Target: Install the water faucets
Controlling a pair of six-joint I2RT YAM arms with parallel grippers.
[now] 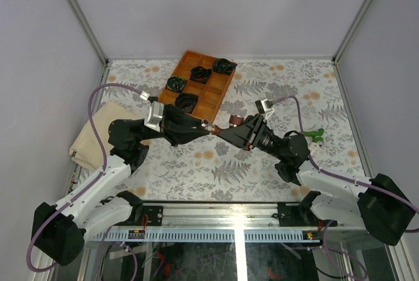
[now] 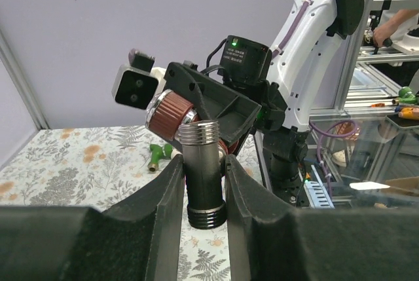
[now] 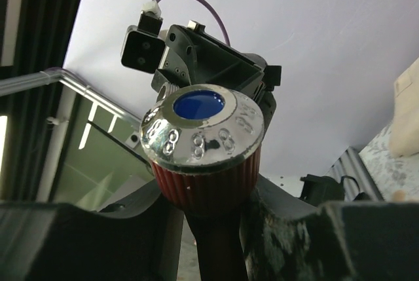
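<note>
One view, right wrist, shows the red-brown faucet [image 3: 204,163] capped blue.

A robotics lab test cell: plain pale panels [image 1: 216,6] in aluminium posts [image 1: 77,11] wall the worktop [image 1: 275,169] on three sides; a slotted aluminium rail [image 1: 242,213] along the bottom of the top view carries two cabled robot arms [image 1: 98,186]; at the right of the left wrist view stand metal shelving [image 2: 386,59] with hand tools [image 2: 406,112] and, upper right, a person's hand [image 2: 383,31].

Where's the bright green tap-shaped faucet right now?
Top view: the bright green faucet lies on the floral table, right side, beside the right arm.
</note>
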